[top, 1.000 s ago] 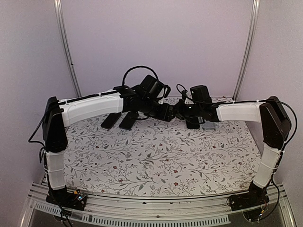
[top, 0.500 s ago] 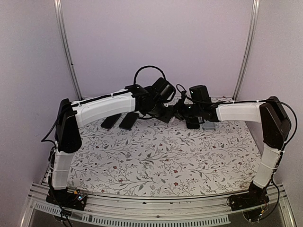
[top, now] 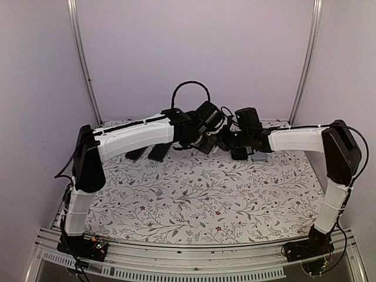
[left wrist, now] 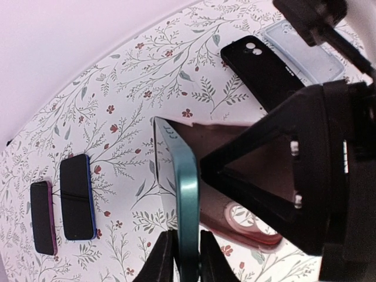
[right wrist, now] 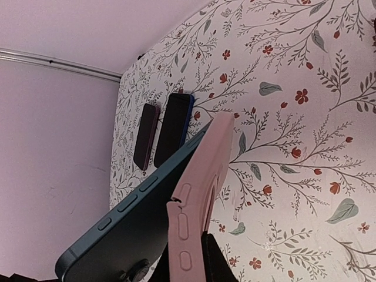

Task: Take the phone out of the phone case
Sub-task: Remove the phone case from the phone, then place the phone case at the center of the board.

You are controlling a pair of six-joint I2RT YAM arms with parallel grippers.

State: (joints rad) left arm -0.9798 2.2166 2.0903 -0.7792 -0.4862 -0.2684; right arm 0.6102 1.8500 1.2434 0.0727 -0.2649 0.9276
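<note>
Left end effector (left wrist: 179, 259) clamped on the teal phone (left wrist: 185, 194) edge. Right end effector (right wrist: 191, 251) clamped on the pink phone case (right wrist: 202, 158). Phone lies against the case, one end tilted out, above the bench (right wrist: 282, 117).

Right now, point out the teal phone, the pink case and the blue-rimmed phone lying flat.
teal phone (left wrist: 187, 194), left wrist view, its side edge.
pink case (right wrist: 205, 170), right wrist view, its outer side wall.
blue-rimmed phone (left wrist: 76, 197), left wrist view, its dark face.
</note>
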